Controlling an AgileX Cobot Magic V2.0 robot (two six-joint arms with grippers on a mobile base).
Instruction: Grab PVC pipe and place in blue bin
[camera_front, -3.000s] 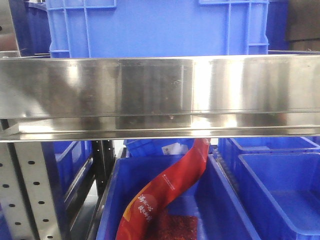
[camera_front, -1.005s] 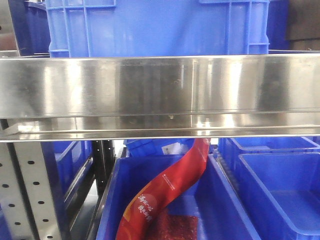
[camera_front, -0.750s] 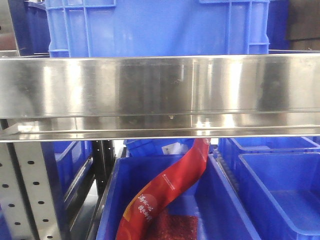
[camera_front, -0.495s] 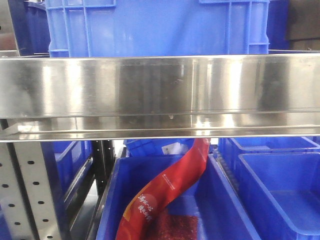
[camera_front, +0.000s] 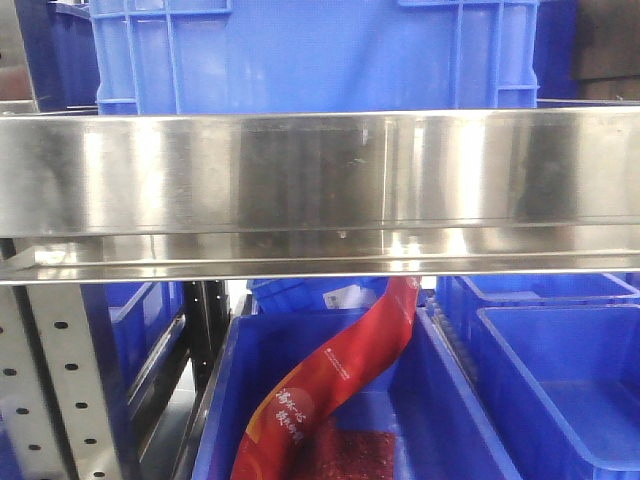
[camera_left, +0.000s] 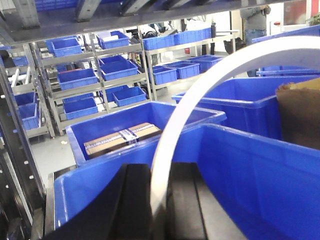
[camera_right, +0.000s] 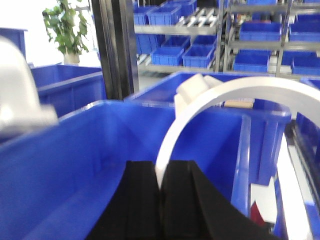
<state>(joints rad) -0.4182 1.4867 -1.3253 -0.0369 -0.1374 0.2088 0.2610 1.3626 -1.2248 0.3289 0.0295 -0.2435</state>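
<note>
The front view shows only a steel shelf, blue crates and a red pouch, all unchanged from before. Only the wrist views show the white pipe. It arcs up from between the fingers, over a bin. The left gripper and right gripper are both clamped on it.

Left arm's matte black two-finger gripper is showing as a pair of thick flat slabs with rounded top edges, plain surfaces, faint sheen catching along the ridges. Right arm's matte black two-finger gripper is looking like the same build: two blocky black fingers, outer faces sloping away like a wedge, edges blurring slightly.
</note>
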